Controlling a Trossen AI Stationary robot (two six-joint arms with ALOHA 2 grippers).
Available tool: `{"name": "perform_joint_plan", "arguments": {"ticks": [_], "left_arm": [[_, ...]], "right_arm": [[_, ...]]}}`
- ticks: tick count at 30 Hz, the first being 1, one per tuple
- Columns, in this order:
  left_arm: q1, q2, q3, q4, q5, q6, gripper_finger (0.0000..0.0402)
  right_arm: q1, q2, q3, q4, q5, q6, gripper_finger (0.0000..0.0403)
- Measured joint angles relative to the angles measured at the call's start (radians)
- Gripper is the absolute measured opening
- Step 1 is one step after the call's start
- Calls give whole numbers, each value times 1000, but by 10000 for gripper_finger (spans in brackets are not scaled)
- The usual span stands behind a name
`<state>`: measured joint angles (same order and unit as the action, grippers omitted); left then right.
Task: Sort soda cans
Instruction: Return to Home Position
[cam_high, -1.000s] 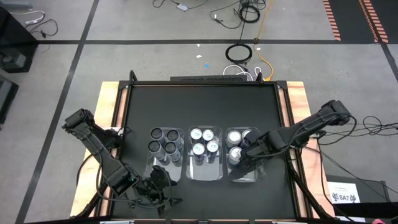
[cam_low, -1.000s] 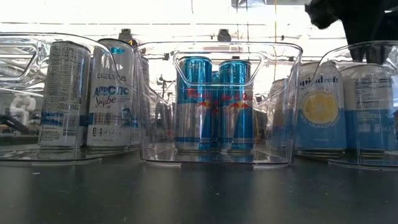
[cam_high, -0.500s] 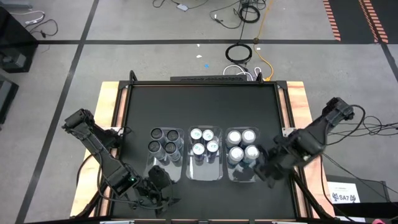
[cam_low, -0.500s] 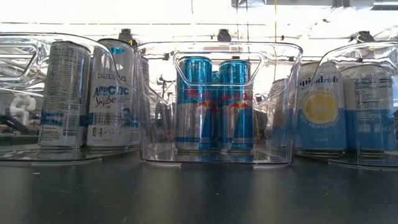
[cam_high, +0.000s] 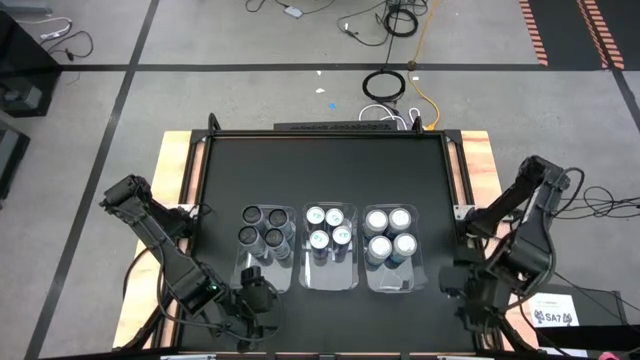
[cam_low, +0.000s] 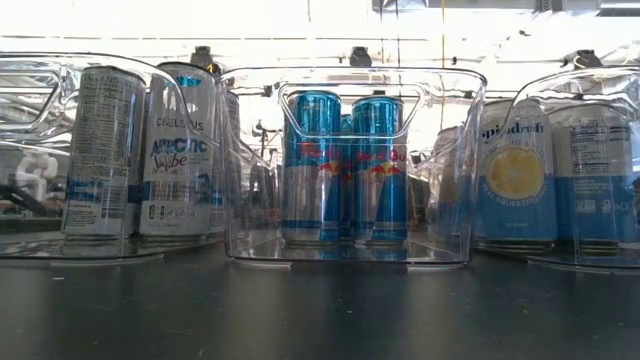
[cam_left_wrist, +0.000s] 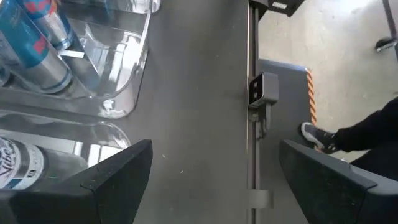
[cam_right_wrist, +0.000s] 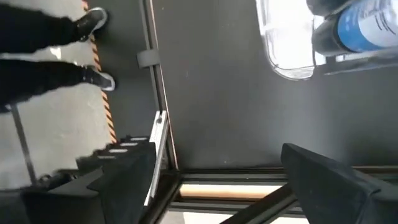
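The soda cans (cam_low: 345, 165) stand upright in three clear bins set side by side on the near half of the black desk (cam_high: 320, 170), four to a bin. The left bin (cam_high: 270, 268) holds the dark-topped white cans (cam_high: 262, 228). The middle bin (cam_high: 330, 275) holds the blue-and-silver cans (cam_high: 328, 228). The right bin (cam_high: 392, 280) holds the white-and-blue cans (cam_high: 390, 234) (a yellow lemon shows on one label in the low view). The left arm (cam_high: 160, 240) is folded at the desk's near left corner, with the left jaws just beside the near end of the left bin, spread wide and holding nothing. The right arm (cam_high: 530, 235) sits off the desk's right edge, with the right jaws by the near right corner, also wide and empty. A person's shoes (cam_right_wrist: 93, 18) show on the floor beside the desk.
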<state>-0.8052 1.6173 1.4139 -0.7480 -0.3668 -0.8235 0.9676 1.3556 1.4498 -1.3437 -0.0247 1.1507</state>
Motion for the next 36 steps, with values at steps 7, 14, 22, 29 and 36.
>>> {"name": "perform_joint_plan", "arguments": {"ticks": [7, 14, 22, 29, 36], "left_arm": [[41, 0, 0, 0, -25, 32, 357], [206, -59, 0, -3, 5, 304, 357], [535, -212, 1, 33, 62, 639, 357], [813, -225, 1, 45, 394, 827, 357], [964, -334, -98, 124, 404, 823, 357]], "right_arm": [[53, 0, 0, -75, 147, -156, 339], [32, -32, -1, -174, 435, -207, 339], [-181, -129, -1, -127, 594, -381, 338], [-440, -138, -3, 5, 599, -623, 338], [-573, -289, -224, 253, 596, -774, 338]]}}
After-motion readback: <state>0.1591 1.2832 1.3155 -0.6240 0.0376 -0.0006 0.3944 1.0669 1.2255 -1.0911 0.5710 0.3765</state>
